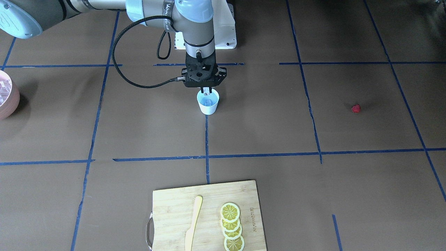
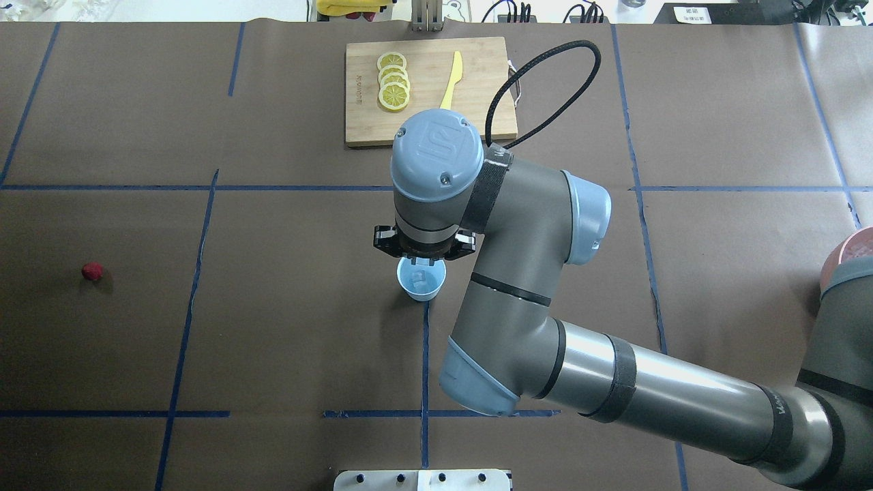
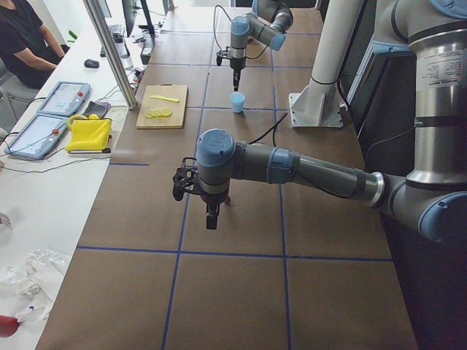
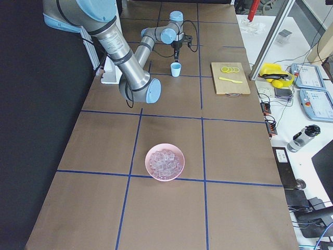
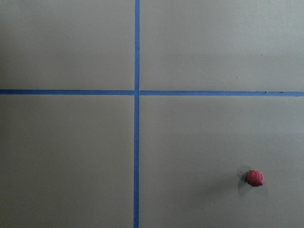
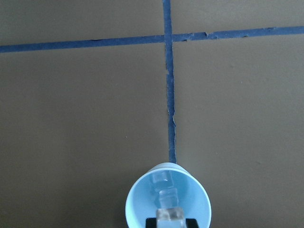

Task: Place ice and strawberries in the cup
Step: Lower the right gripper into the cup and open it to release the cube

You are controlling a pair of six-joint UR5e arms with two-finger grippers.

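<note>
The white cup (image 1: 208, 107) with a pale blue inside stands upright near the table's middle, ice (image 6: 162, 178) lying in it. My right gripper (image 1: 207, 91) hangs straight over its rim, shut on a clear ice cube (image 6: 170, 213) held just above the mouth. The strawberry (image 1: 355, 108) lies alone on the brown paper far off on my left side, and it also shows low and right in the left wrist view (image 5: 255, 178). My left gripper (image 3: 211, 219) hovers over the table close to the strawberry, fingers pointing down; I cannot tell whether it is open or shut.
A pink bowl (image 4: 165, 161) full of ice cubes sits on my right side. A wooden cutting board (image 1: 167, 209) with lemon slices (image 1: 230, 226) and a yellow knife (image 1: 193, 223) lies across the table. A person (image 3: 25, 40) sits past the table's far side.
</note>
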